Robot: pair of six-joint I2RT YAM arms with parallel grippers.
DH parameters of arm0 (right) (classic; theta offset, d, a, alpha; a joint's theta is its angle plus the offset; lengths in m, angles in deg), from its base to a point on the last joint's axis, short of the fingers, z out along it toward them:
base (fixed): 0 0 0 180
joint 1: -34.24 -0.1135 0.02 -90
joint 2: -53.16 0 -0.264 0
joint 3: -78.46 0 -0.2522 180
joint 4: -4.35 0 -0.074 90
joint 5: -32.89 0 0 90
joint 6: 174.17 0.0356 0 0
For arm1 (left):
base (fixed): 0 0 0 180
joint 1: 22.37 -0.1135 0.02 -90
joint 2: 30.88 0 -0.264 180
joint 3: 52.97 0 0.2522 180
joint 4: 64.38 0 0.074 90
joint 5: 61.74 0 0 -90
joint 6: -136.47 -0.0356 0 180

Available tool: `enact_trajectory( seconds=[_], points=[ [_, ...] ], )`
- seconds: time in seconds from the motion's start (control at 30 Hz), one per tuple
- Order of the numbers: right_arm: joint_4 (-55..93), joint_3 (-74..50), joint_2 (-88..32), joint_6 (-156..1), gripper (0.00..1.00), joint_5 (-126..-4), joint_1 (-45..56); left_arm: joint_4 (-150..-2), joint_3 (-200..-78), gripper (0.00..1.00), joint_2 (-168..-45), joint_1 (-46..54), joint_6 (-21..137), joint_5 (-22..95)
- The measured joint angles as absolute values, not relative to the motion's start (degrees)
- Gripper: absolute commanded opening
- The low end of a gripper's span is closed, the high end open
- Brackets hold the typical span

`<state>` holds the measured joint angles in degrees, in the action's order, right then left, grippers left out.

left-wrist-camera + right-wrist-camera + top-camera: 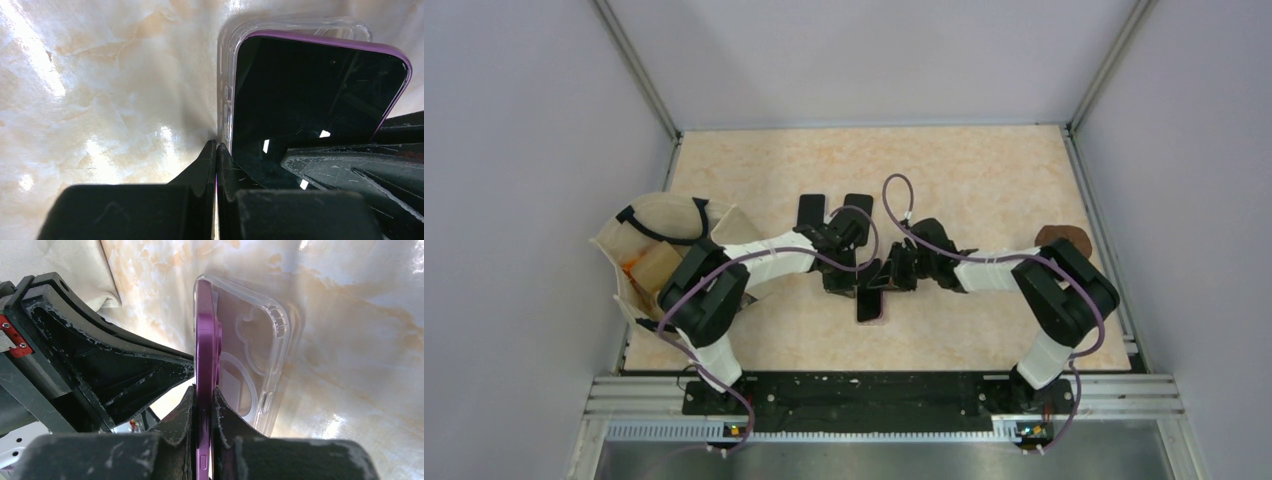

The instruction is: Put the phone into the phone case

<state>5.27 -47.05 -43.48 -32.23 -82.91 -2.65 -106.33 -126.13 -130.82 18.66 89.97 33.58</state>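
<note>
Purple phone (204, 340) sits mid-table, a bit toward the near edge, black screen up, tilted over the clear case (262, 340), not lying flat in it. In the left wrist view the case rim shows along the phone's left long edge and round the top corner, while the opposite long edge stands clear of it. In the right wrist view the case interior is open to sight beside the phone, w/ camera cutout and ring visible. Right hand (204, 395) pinches the phone across its thickness at one long edge, one finger on the screen side and one on the back. Left hand (216, 147) has fingers pressed together w/ nothing between, tips right at the case's side wall next to the phone's left edge, apparently touching it. Both arms reach in from either side and meet over the phone in the top view. Table (984, 180) is beige marble-look. Beyond the hands lie two dark flat slabs (809, 212) side by side. Cream cloth bag (649, 240) w/ black straps is at the left edge. Brown round item (1064, 238) is at the far right, well apart from the phone.
</note>
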Motion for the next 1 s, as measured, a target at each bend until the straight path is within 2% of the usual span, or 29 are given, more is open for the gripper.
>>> enact_trajectory(
  seconds=[0.2,0.6,0.83,1.0],
  points=[
    [6.5,-46.4,-44.0,-32.8,0.00,-83.6,-2.3,-106.9,-126.6,0.00,-131.2,18.7,89.9,33.6],
    [13.2,-44.4,-43.8,-34.9,0.35,-78.7,-3.1,-106.9,-126.6,0.00,-131.2,18.7,89.9,33.8],
    [21.4,-41.8,-41.8,-37.3,0.44,-75.5,-3.6,-105.1,-126.6,0.00,-131.4,18.9,90.0,34.0],
    [26.3,-40.0,-40.8,-38.3,0.45,-73.5,-3.6,-103.6,-126.6,0.00,-131.6,19.1,90.3,34.7]
  ],
)
